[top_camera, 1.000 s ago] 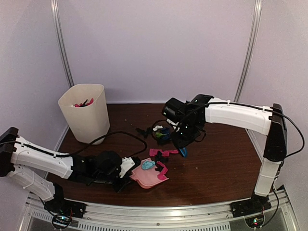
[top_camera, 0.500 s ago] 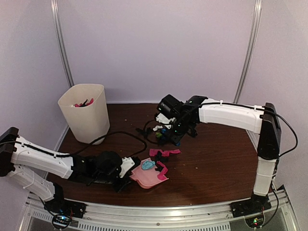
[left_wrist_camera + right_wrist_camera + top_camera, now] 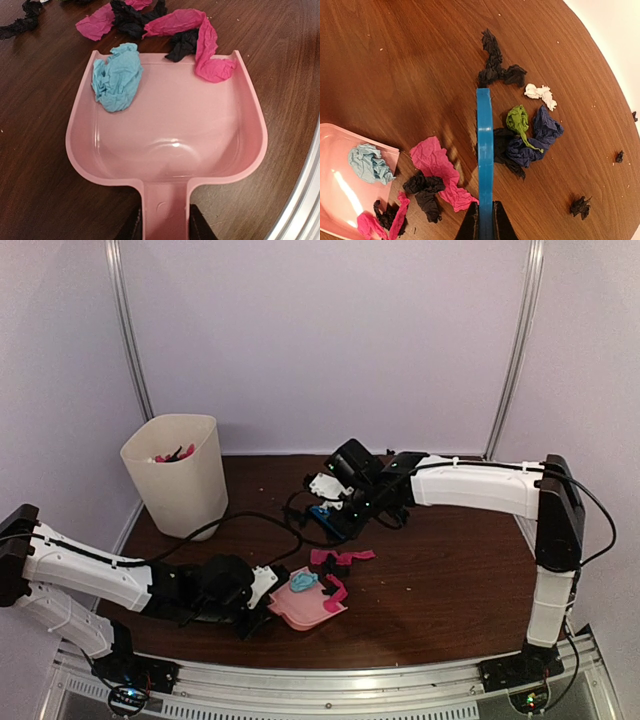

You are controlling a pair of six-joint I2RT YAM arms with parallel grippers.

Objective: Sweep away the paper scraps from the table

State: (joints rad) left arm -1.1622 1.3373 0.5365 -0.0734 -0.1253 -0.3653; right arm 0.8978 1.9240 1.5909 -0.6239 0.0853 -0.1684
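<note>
Paper scraps (image 3: pixel 340 558) lie in two loose groups toward the middle of the dark wood-grain table (image 3: pixel 450 580), and a few sit in the pink dustpan (image 3: pixel 175 145). In the right wrist view one group sits just beside the blue hand brush (image 3: pixel 484 145). There a green scrap (image 3: pixel 517 119) lies on a dark blue scrap (image 3: pixel 542 131), and both touch black paper that reaches up to the brush. A white scrap (image 3: pixel 540 95) lies near them, and a black scrap (image 3: pixel 496 67) lies just beyond the brush's tip. Small black bits (image 3: pixel 580 205) lie apart on bare wood. On the brush's other side, a crumpled pink scrap (image 3: pixel 437 167) and black pieces lie between the brush and the dustpan's mouth. Inside the pan a light blue scrap (image 3: pixel 117 75) rests near one side wall. A long pink strip (image 3: pixel 210 50) with a black piece drapes over the front lip at the opposite corner.

The right gripper (image 3: pixel 484 220) has its fingers clamped on the brush, which is seen edge-on; whether the brush touches the wood cannot be told. The left gripper (image 3: pixel 165 227) pinches the dustpan's handle between its dark fingers (image 3: pixel 131 227), and the pan lies flat with its mouth toward the scraps.

In the top view a cream waste bin (image 3: pixel 180 480) stands at the table's far left, with pink and black paper showing at its rim. A black cable (image 3: pixel 250 520) loops across the wood between the bin and the pan. A silver rail (image 3: pixel 330 675) runs along the near edge.
</note>
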